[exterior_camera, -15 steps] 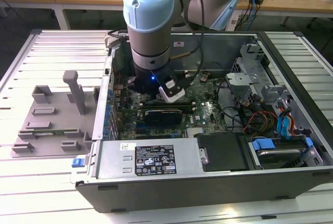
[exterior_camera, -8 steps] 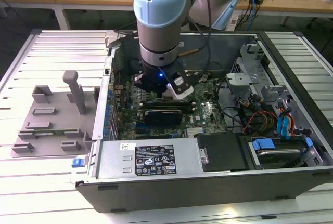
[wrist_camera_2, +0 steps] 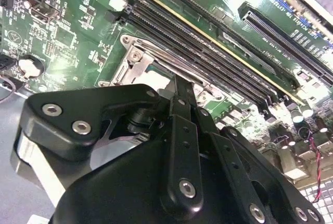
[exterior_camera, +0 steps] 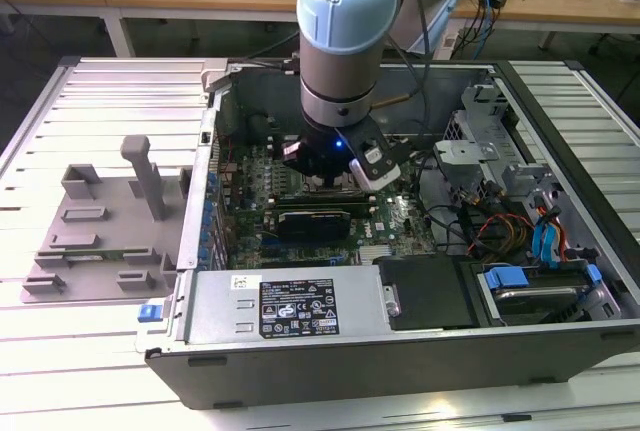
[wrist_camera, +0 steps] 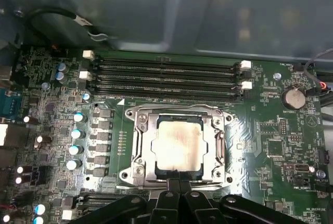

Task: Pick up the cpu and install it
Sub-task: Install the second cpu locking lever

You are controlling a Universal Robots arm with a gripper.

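Jaws [wrist_camera: 177, 185] look pinched together right at the edge of the cpu [wrist_camera: 178, 146], though they're not actually gripping it; whether they're touching, can't tell. That silver chip is sitting flat in the socket [wrist_camera: 136, 154] on the motherboard [wrist_camera: 270, 130], inside the open computer case [exterior_camera: 400, 351] on the slatted tabletop [exterior_camera: 90, 101]. Risk from here looks like a skewed chip: any sideways nudge could bend socket pins. As for writing, the white label [exterior_camera: 300, 306] has print, too small to read.
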